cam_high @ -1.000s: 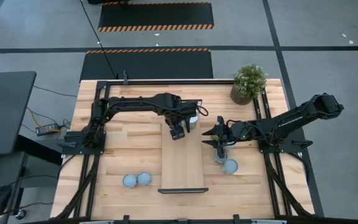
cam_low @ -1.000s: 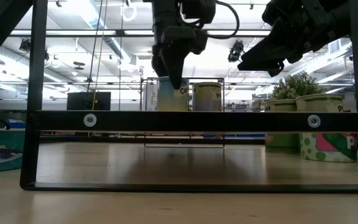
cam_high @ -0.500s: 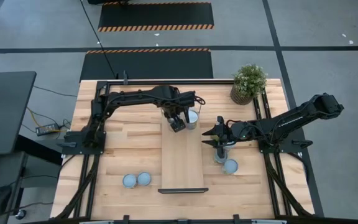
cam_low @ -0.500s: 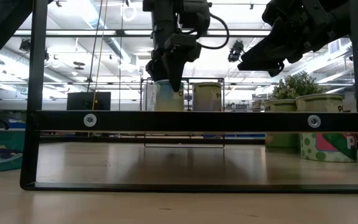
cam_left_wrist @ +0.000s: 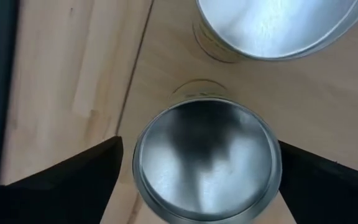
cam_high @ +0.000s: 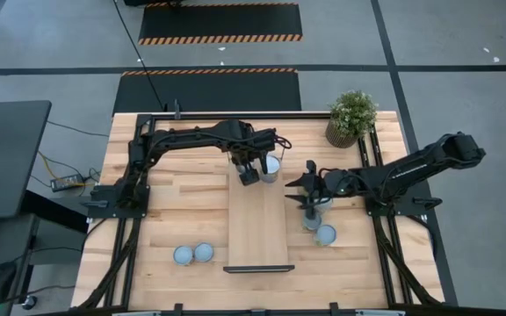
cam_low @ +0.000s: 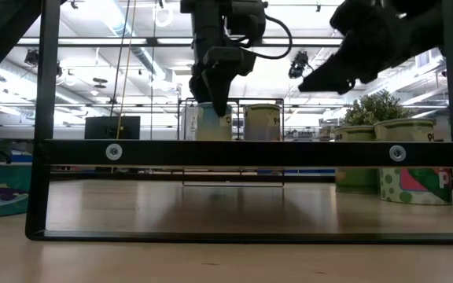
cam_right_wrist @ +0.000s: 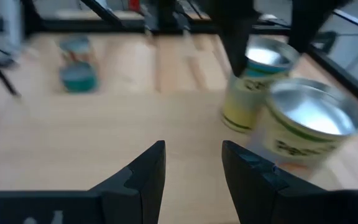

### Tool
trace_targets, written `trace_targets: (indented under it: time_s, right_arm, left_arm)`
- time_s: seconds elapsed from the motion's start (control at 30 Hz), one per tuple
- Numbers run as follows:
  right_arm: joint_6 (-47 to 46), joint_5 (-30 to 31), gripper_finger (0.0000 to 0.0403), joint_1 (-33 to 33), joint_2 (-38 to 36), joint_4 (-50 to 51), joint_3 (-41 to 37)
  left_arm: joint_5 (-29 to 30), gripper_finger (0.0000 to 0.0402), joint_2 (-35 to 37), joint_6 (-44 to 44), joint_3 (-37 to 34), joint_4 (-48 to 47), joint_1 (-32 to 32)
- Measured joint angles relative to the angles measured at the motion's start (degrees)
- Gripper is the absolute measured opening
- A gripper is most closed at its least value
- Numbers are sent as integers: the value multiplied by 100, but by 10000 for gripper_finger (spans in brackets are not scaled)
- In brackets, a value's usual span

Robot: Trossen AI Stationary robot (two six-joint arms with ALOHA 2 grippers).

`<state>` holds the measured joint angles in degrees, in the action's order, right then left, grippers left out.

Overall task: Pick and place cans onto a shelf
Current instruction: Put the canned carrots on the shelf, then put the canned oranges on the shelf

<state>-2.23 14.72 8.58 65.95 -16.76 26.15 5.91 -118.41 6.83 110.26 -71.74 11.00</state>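
The shelf (cam_high: 257,228) is a long light board with black end frames in the middle of the table. My left gripper (cam_high: 249,172) is at the shelf's far end, open around a silvery can (cam_left_wrist: 207,162), which also shows in the low view (cam_low: 213,124). A second can (cam_high: 272,165) stands on the shelf just right of it. My right gripper (cam_high: 311,200) is open and empty (cam_right_wrist: 193,162), above three cans (cam_high: 325,234) that stand on the table right of the shelf. My left gripper has the can's round wall (cam_left_wrist: 271,177) loosely between its two open fingers, on two opposite sides just below the top rim. The fingers come from above, pointing down. The can is upright at the shelf's far end. The shelf frame hides its bottom in the low view.
Two more cans (cam_high: 183,254) (cam_high: 203,253) stand on the table left of the shelf, near the front. A potted plant (cam_high: 351,116) is at the far right corner. Black rails run along the table's left and right sides.
My left gripper has gone toward the table's far edge along the shelf, carrying its can upright to a spot beside the second can, then has let go and kept still. My right gripper has shifted slightly above its three cans.
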Motion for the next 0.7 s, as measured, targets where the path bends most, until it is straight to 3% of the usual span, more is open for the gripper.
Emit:
trace_targets:
  time_s: [0.7]
  right_arm:
    - [257, 29, 165, -1220, 1069, -580, 7]
  left_arm:
    - [1084, 398, 153, -750, 129, 462, -417]
